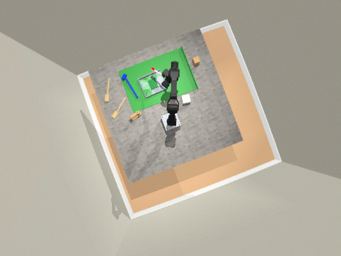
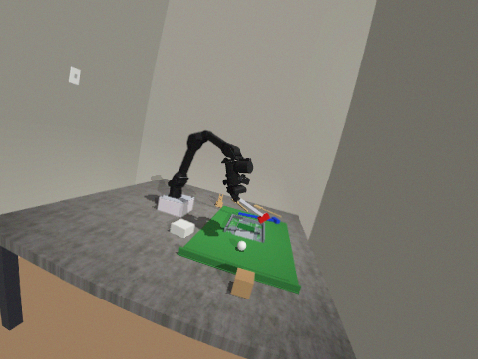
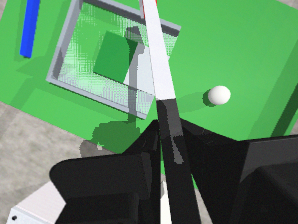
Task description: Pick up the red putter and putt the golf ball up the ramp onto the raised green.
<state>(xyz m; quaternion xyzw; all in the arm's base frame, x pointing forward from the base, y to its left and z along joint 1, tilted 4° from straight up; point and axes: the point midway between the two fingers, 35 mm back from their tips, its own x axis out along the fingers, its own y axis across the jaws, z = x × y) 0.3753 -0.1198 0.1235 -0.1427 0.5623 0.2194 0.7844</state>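
My gripper (image 1: 163, 75) (image 2: 237, 197) (image 3: 165, 122) is shut on the black grip of the red putter (image 3: 157, 60). The putter's white shaft slants out over the raised green (image 1: 153, 85) (image 2: 246, 229) (image 3: 114, 59), a grey-framed platform with pale ramp sides on the green mat (image 1: 141, 68) (image 2: 278, 258) (image 3: 250, 50). The red putter head (image 1: 153, 69) (image 2: 263, 218) hangs above the platform's far edge. The white golf ball (image 2: 241, 245) (image 3: 219, 95) lies on the mat beside the platform, to the right of the shaft in the wrist view. In the top view the arm hides it.
A blue putter (image 1: 130, 85) (image 2: 273, 219) (image 3: 30, 27) lies on the mat beyond the platform. Two tan putters (image 1: 107, 90) (image 1: 119, 108) and a tan toy (image 1: 134, 115) lie off the mat. A white block (image 1: 186, 99) (image 2: 181, 227) and a wooden block (image 1: 196, 61) (image 2: 243, 284) stand by the mat's edges.
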